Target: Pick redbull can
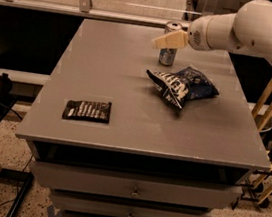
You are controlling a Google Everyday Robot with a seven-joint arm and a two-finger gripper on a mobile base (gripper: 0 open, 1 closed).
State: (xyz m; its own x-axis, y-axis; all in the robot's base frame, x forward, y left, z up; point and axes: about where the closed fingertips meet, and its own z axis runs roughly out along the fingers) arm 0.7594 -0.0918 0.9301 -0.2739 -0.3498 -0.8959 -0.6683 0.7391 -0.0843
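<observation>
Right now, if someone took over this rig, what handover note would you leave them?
Pincer: at the table's far side, in front of the upper part of the slim silver-and-blue metal drink can; whether it grips cannot be told.
Can: upright on the grey table, just behind the crumpled dark blue chip bag. A flat black rectangular packet lies front left.
Done: pincer is at the can.
Left: close on the can if it is not yet gripped, then lift it; the can is not yet raised.

White arm (248, 25) outstretched, pincer (167, 39) at upper centre.
</observation>
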